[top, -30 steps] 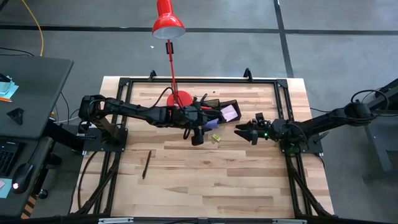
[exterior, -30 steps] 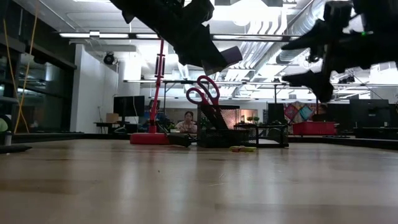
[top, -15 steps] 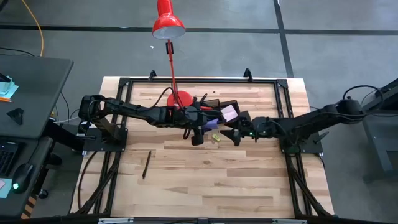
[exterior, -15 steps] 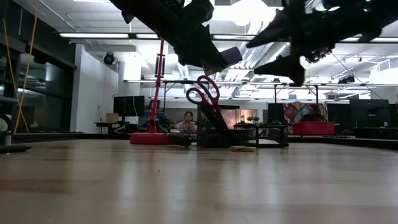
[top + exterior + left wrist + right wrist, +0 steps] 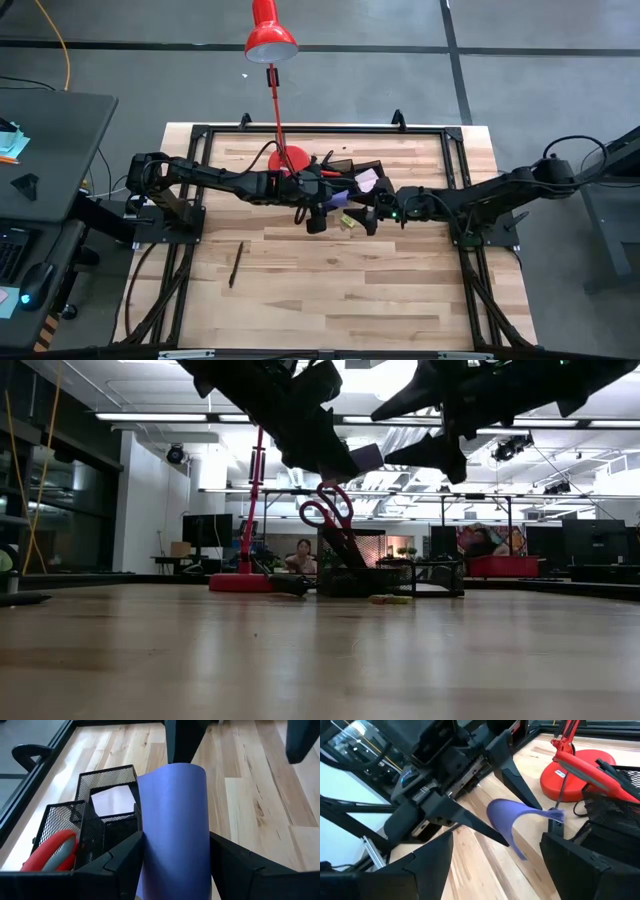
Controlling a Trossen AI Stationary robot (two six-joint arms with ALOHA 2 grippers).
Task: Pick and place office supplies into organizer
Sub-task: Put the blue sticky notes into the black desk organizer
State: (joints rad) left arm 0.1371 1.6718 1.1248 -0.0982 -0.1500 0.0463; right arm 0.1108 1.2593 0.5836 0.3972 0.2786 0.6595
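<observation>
The wooden counter (image 5: 330,280) carries a black mesh organizer (image 5: 102,802) just ahead of and below the left pincer (image 5: 318,208), with the red-handled scissors (image 5: 50,852) standing in one compartment and a pale pink note pad (image 5: 114,800) lying in another. The left pincer is clamped partway shut on the purple-blue pad (image 5: 175,830), which bows into a curve between its fingers (image 5: 125,860), so it handles as a thin, light, floppy thing rather than a stiff block; squeezing across the faces bends it, and a hold on a flat edge or close to the bound side would likely keep it straighter. The right pincer (image 5: 372,212) hangs close opposite, jaws spread with nothing in them, its tips near the pad's free end (image 5: 512,822); whether they touch it is hard to judge from these angles. A small yellow piece (image 5: 347,222) lies on the counter below and between the two pincers, light and probably fiddly to pinch. A thin dark pen (image 5: 236,263) lies well apart from the left pincer, slim and apt to roll.
</observation>
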